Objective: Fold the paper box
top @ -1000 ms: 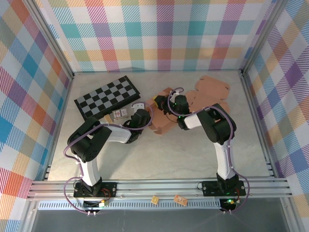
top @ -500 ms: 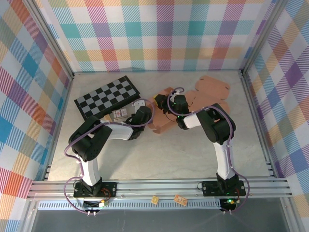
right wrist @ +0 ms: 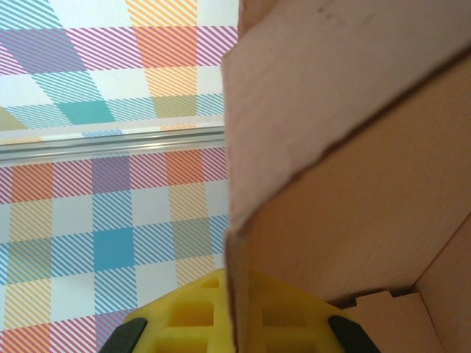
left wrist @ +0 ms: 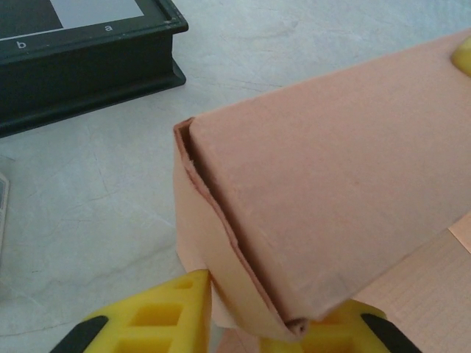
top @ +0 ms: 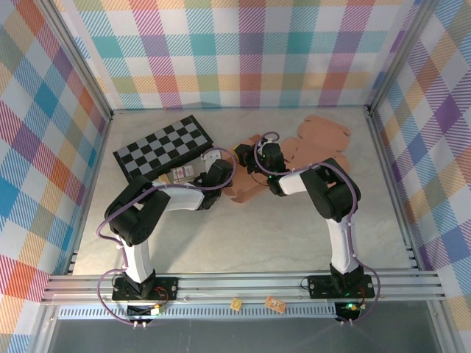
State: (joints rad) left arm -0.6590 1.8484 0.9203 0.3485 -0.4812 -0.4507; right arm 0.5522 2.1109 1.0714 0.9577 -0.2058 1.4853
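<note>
Pinching the matte brown paper box (top: 244,188) mid-table, just right of the chessboard (top: 163,145): left gripper (left wrist: 268,312) partly open around its creased corner, right gripper (right wrist: 232,312) clenched a thin flat wall

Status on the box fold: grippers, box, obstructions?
Left gripper partly open around paper box corner wall. Right gripper clamped on another wall. Box part-folded, walls raised. Chessboard close on the left, not touching.

The box (left wrist: 331,191) is plain salmon-brown card. The chessboard (top: 165,145) has black and pale-grey checks in a black frame. Walls (top: 250,51) wear pastel plaid; the bench (top: 243,235) is mottled pale grey. Fingers (left wrist: 158,323) are yellow.
</note>
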